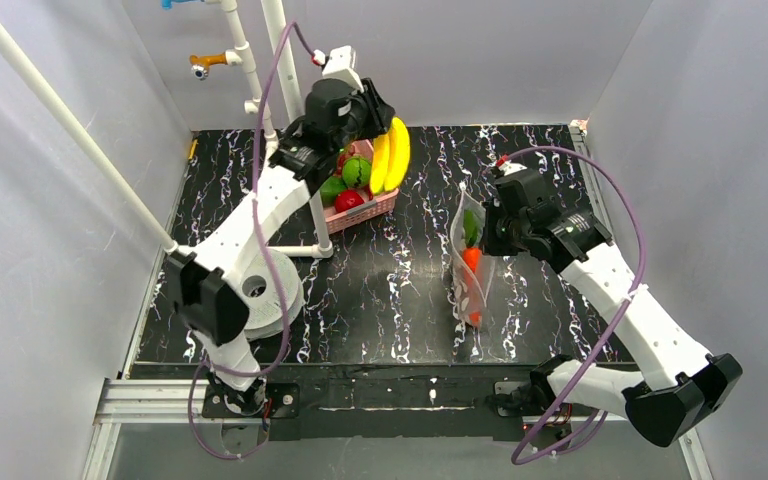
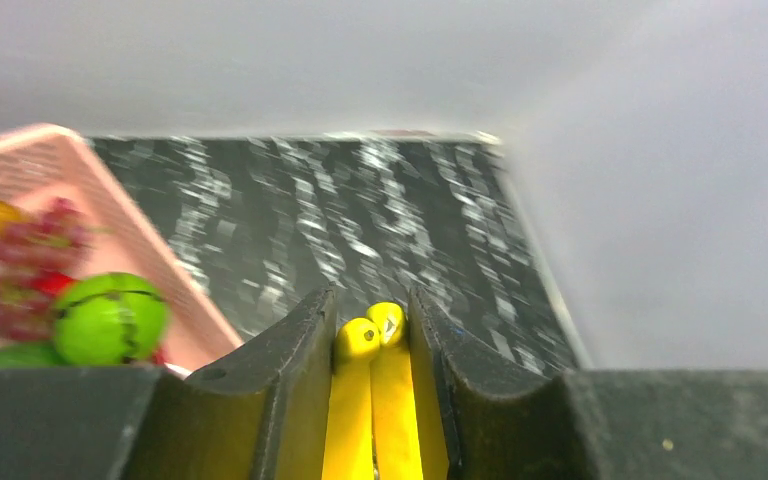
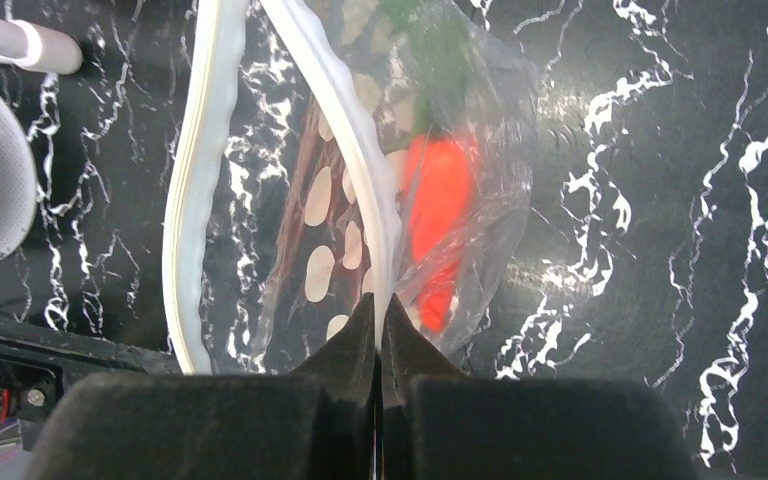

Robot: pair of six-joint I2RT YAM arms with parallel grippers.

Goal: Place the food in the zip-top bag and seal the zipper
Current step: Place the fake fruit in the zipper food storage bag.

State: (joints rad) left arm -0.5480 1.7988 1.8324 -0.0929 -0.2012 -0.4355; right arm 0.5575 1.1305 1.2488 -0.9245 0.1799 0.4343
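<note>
Right pincer point(image 3: 380, 312) pinches zip-top bag point(image 3: 490, 130) mouth edge, zipper point(image 3: 196, 190) gaping.

I'm counting one pink basket point(image 1: 370, 211) as my landmark. Inside it I'm seeing two green round pieces point(image 1: 357, 170) and one red piece point(image 1: 349, 200). Just at the basket's right side I'm making out one banana bunch point(image 1: 392, 155) with two yellow fingers. Well to the right of the basket I'm counting one zip-top bag point(image 1: 465, 290), which is holding one orange carrot point(image 1: 471, 258) and one green piece point(image 1: 471, 228).
</note>
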